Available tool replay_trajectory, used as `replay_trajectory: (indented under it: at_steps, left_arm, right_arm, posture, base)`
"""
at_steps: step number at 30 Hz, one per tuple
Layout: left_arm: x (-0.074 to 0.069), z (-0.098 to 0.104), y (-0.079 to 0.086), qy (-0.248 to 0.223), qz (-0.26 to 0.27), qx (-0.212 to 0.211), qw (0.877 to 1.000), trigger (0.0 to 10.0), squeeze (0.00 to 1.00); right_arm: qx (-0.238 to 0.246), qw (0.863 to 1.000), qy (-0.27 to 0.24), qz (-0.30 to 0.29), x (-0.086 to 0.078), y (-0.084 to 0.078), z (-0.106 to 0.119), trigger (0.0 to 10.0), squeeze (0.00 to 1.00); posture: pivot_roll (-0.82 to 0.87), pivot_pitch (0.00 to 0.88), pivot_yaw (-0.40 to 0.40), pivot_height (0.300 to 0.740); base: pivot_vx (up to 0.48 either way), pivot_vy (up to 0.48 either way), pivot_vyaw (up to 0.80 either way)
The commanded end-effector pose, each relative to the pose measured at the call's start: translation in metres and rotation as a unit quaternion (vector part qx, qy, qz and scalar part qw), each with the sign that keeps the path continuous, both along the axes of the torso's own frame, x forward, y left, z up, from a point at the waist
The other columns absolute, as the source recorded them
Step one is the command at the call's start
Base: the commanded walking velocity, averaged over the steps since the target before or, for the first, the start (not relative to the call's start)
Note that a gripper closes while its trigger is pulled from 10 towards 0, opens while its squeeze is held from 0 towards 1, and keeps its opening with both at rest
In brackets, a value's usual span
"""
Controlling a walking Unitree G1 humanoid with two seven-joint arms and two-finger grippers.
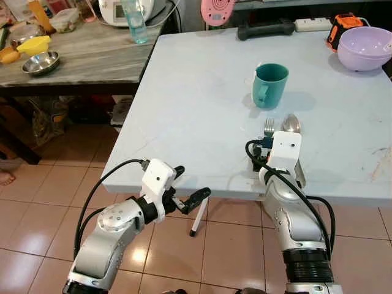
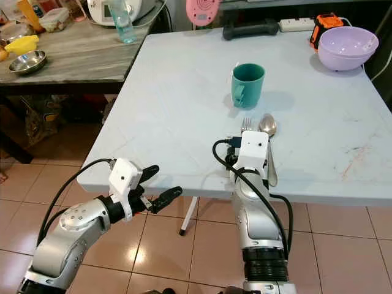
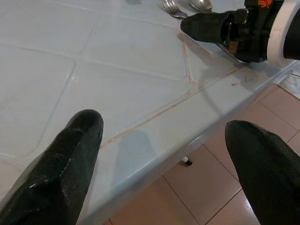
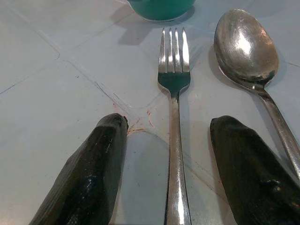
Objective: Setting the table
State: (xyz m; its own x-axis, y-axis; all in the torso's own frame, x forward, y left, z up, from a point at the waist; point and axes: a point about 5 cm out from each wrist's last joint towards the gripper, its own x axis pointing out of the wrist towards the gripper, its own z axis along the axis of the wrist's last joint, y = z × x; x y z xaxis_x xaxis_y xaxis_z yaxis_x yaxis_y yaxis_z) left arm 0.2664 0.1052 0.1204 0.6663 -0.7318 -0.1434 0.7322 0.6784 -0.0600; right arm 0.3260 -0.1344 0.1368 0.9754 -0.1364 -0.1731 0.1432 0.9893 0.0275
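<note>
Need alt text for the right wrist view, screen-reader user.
The right gripper hangs open just above a pale table, its two black fingers straddling the handle of a fork. A spoon lies beside the fork, and the base of a teal mug stands beyond them.

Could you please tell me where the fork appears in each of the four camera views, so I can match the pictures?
Left eye view: fork just beyond the right gripper, tines toward the teal mug.
Right eye view: same place, left of the spoon.
Left wrist view: tines at the top edge.
Right wrist view: centre, between the open jaws.
Shared landmark: the spoon beside it.
</note>
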Motion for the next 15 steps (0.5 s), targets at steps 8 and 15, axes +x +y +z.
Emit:
replay_trajectory:
  at_steps: [8, 15]
  left_arm:
    - [-0.0025, -0.0047, 0.0018, 0.012, -0.005, 0.007, 1.0, 10.0, 0.0]
    - [-0.0027, -0.0052, -0.0002, 0.012, -0.008, 0.007, 1.0, 10.0, 0.0]
  right_arm:
    - [-0.004, 0.999, 0.032, -0.008, 0.0042, -0.0074, -0.0087, 0.0, 0.0]
    - [-0.017, 0.999, 0.04, -0.014, 0.0085, -0.0127, -0.0087, 0.0, 0.0]
  posture:
    - [-0.16, 0.147, 0.134, 0.74]
    - [-0.16, 0.145, 0.132, 0.74]
  base:
    - [0.0, 0.0, 0.0]
    - [0.0, 0.0, 0.0]
